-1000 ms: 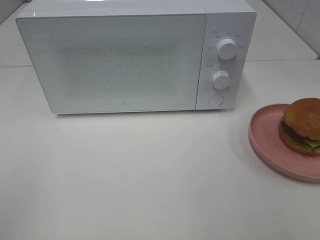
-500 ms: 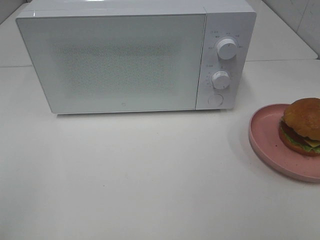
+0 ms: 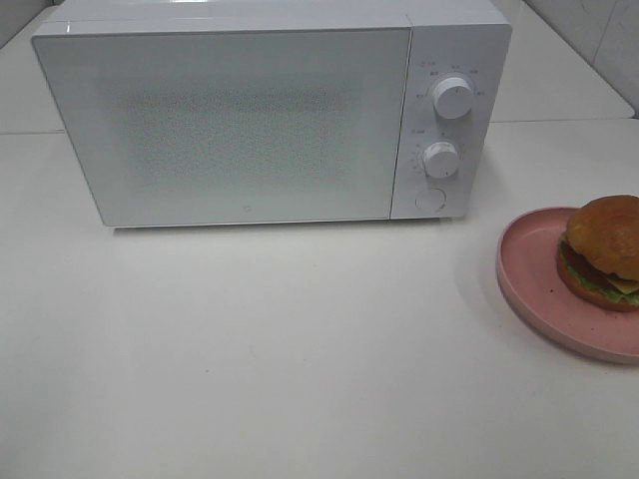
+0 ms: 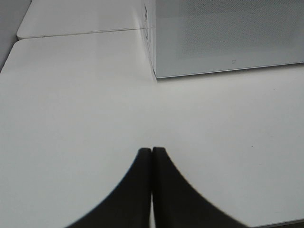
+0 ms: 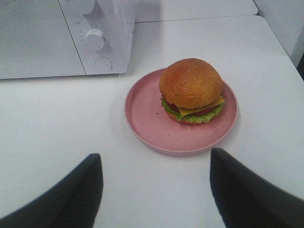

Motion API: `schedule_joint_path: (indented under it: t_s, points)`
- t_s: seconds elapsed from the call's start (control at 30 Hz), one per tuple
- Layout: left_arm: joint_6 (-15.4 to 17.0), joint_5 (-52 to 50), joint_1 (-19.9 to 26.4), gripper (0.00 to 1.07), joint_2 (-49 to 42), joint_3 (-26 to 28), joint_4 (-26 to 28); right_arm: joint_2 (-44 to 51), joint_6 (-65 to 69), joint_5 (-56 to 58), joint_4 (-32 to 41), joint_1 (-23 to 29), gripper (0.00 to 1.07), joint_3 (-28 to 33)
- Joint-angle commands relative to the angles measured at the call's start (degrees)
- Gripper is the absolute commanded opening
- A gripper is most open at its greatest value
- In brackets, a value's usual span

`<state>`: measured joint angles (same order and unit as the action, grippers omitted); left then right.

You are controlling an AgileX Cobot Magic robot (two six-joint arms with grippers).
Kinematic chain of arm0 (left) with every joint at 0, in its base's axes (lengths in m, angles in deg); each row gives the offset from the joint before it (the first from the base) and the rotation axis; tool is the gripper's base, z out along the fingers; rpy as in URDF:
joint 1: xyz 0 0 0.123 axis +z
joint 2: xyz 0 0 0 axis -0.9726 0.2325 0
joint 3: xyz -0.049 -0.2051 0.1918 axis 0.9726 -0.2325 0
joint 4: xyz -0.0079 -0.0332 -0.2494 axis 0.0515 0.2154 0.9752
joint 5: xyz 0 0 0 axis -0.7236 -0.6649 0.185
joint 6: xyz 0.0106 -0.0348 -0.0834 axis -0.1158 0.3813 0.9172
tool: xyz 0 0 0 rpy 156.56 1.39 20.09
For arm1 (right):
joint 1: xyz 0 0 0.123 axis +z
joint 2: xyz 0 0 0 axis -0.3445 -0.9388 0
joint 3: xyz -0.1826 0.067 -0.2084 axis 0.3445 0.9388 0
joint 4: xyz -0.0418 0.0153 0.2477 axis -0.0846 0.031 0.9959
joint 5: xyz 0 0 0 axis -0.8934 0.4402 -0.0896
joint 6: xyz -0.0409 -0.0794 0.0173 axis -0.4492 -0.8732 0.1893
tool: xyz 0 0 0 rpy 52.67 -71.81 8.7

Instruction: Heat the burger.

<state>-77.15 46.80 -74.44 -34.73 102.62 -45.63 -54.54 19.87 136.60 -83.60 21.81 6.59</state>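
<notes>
Burger [image 5: 191,88] sits on the pink plate [image 5: 147,118], off-centre toward the plate's far side from the microwave [image 3: 240,120], and the plate rests on the white table [image 3: 300,349] to the right of the oven, apart from it. The microwave door [image 3: 225,125] is shut, so nothing of the heating has begun, as I judge it.

My right gripper [image 5: 154,190] hangs above the table just short of the plate, its 2 fingers spread wide and holding nothing; the plate lies between their lines. My left gripper [image 4: 152,190] has its 2 fingers pressed together, empty, over bare table in front of the oven's left end.

I reckon the door comes first. I see no handle on it, only 2 knobs [image 3: 452,97] and a round button [image 3: 429,199] under them, which probably releases the door; my closed left fingers would make a good poker for it, though it is nearer my right.

For the lift, I would take the plate by its near rim rather than squeeze the bun, keep it level so the burger does not slide, and carry it low and slowly toward the oven.
</notes>
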Motion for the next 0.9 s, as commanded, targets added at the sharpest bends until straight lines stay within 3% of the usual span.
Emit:
schedule_joint_path:
  t_s: [0.03, 0.9]
  points:
    - [-0.2, -0.7, 0.1, 0.0, -1.6, -0.2, 0.2, 1.5, 0.3, -0.7, 0.1, -0.4, 0.61, 0.1]
    - [-0.2, -0.7, 0.1, 0.0, -1.6, -0.2, 0.2, 1.5, 0.3, -0.7, 0.1, -0.4, 0.61, 0.1]
